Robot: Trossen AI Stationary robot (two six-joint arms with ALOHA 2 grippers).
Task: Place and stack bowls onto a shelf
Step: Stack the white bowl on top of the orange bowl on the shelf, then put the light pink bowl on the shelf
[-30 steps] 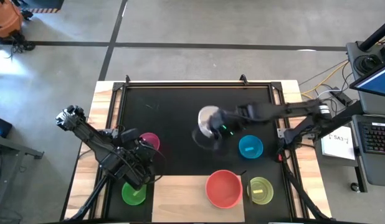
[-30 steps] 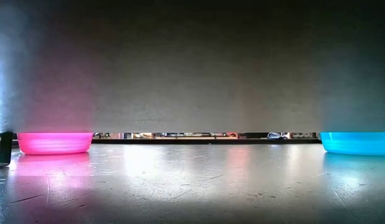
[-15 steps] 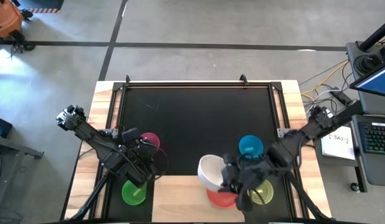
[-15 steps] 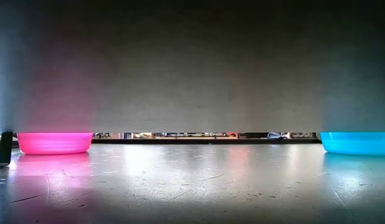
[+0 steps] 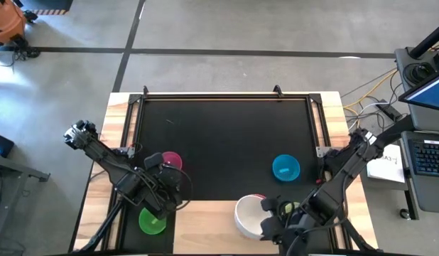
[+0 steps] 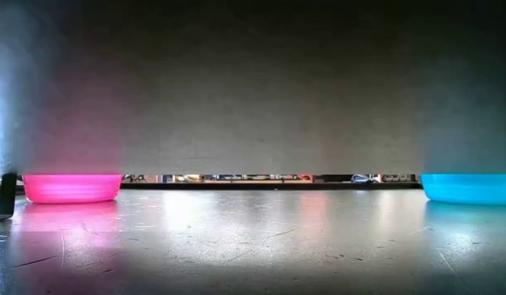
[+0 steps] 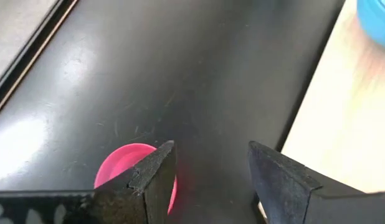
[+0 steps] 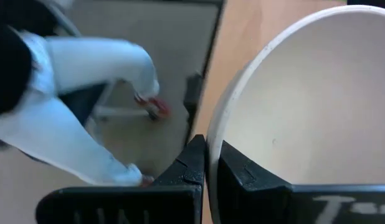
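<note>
The white bowl (image 5: 248, 215) is over the red bowl (image 5: 256, 197) on the light-wood shelf (image 5: 205, 226); only a sliver of red shows. My right gripper (image 5: 267, 215) is shut on the white bowl (image 8: 292, 112). A yellow-green bowl (image 5: 296, 209) shows partly behind the right arm. The magenta bowl (image 5: 170, 161) and cyan bowl (image 5: 285, 168) rest on their bases on the black mat. The green bowl (image 5: 152, 222) sits near the left corner. My left gripper (image 5: 171, 189) hovers open just near of the magenta bowl (image 7: 127, 168). My right gripper pinches the white bowl's rim (image 8: 209, 149) on its right side, one finger inside the bowl and one outside. The fingers come level-slanting from the table's right. The bowl is over the red bowl; whether it rests in it, I cannot tell.
The black mat (image 5: 219, 135) has open room across its far half. Low view shows the magenta bowl (image 6: 71, 188) and cyan bowl (image 6: 468, 188) with bare mat between. A person's pale trouser legs show beyond the table's near edge.
My right gripper has carried the white bowl from the middle of the mat toward the near edge, first beside the red bowl, then over it on the shelf. It has kept its hold on the rim.
</note>
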